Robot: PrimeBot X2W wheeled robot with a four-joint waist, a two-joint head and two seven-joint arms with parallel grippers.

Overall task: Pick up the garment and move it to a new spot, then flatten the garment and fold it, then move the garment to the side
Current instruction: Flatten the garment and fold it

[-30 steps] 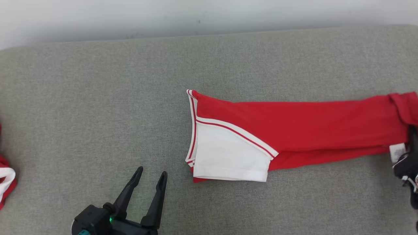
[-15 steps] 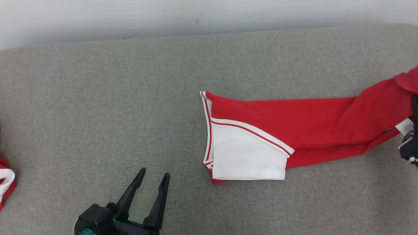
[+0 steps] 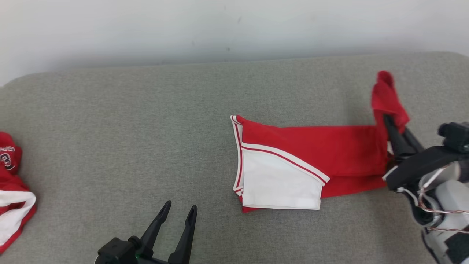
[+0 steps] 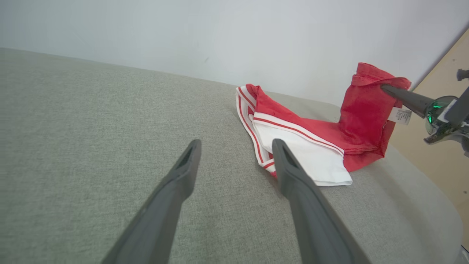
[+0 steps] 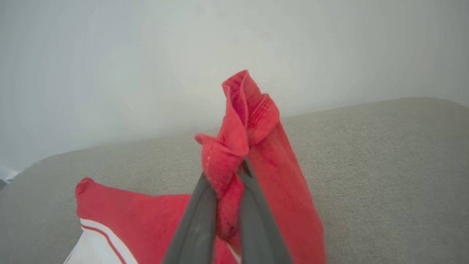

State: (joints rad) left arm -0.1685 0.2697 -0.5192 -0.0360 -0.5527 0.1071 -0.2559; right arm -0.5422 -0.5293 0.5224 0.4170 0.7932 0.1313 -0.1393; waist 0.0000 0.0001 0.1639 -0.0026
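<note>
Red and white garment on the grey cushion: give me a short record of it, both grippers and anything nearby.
garment: red garment with white panel, left end flat on grey fabric cushion, right end lifted
right gripper: shut on the garment's red end
left gripper: open, apart from the garment
other: second red and white cloth at left edge

- Second garment point(image 3: 13, 194), head view: cut off by the left edge. Print on its red part too small to read.
- Left gripper point(image 3: 181, 206), head view: body cut off by the bottom edge.
- Right gripper point(image 5: 225, 171): tips buried in a bunched fold of the garment point(image 5: 282, 190), so the contact point is hidden.
- White panel point(image 5: 95, 249), right wrist view: cut off by the bottom edge.
- Label point(image 4: 400, 115), left wrist view: text too small to read.
</note>
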